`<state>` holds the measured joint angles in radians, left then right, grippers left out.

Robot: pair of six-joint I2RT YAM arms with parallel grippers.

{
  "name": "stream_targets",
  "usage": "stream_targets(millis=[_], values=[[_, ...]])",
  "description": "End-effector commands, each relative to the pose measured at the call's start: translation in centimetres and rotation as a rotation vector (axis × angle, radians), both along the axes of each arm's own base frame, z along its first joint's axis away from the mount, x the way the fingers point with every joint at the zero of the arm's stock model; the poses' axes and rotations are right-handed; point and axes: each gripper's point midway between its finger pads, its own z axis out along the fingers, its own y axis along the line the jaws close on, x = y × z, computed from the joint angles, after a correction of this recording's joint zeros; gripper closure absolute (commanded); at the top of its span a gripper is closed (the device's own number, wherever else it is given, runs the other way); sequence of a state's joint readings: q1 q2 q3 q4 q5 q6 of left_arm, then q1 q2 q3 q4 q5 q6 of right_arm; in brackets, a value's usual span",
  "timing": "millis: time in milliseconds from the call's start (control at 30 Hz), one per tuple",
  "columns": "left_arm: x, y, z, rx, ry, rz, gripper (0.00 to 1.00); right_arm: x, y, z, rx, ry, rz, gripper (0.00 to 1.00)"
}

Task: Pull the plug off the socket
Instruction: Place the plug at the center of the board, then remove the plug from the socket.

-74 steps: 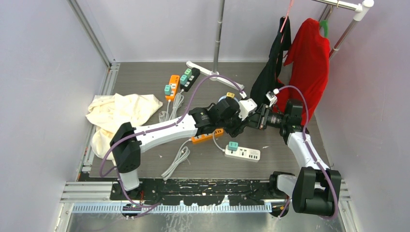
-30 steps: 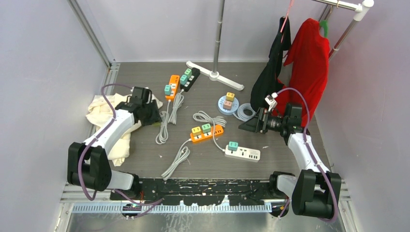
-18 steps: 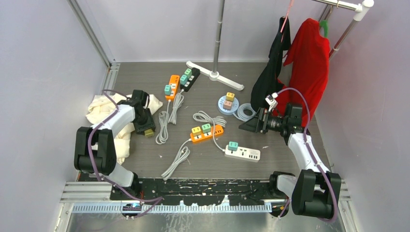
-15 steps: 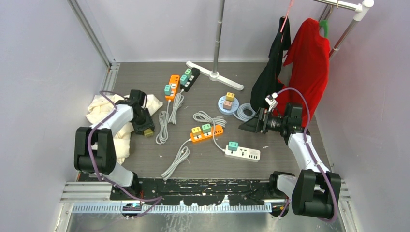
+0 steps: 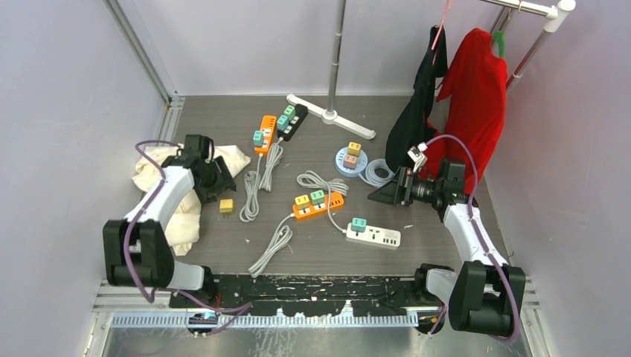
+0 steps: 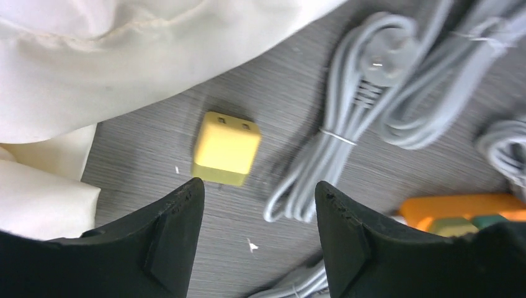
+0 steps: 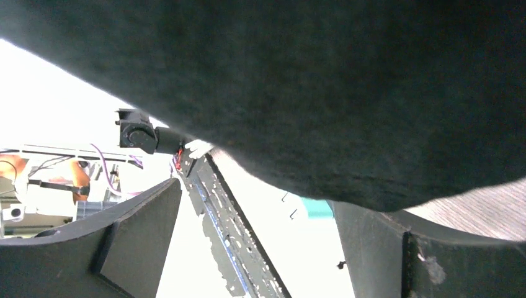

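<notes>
L claw (image 6: 255, 192) hangs wide open, nothing in it, just over the yellow plug (image 6: 226, 148). Plug lies flat on the counter (image 5: 223, 126), free of any socket, beside the cloth (image 6: 124, 56), w/ bundled cords (image 6: 366, 112) on its other side. So this pull looks done; step in hand reads as clearing off and lining up the next one.

To do that well: lift straight up, jaws kept wide, so neither finger nudges the plug or snags the cloth edge close by.

Further out, white strip (image 5: 373, 236) carries one teal plug, orange strip (image 5: 318, 206) carries two. For either, grip the plug body square, low on its sides, and pull along the pin axis, no twist, or the light strip prob. comes up w/ it.

R claw (image 5: 383, 195) is open too, held in the air near the round hub (image 5: 350, 160); it could pin a strip down during the pull.
</notes>
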<state>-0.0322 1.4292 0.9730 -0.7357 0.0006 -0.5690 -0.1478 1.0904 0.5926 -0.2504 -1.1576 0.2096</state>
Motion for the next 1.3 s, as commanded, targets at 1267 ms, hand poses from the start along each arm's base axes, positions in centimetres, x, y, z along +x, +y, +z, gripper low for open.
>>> stream_targets(millis=[1267], values=[[-7.5,-25.4,27.8,-0.338,-1.547,-1.252,0.13,-5.8,1.8,-0.3,-0.464,-0.750,0.842,0.05]])
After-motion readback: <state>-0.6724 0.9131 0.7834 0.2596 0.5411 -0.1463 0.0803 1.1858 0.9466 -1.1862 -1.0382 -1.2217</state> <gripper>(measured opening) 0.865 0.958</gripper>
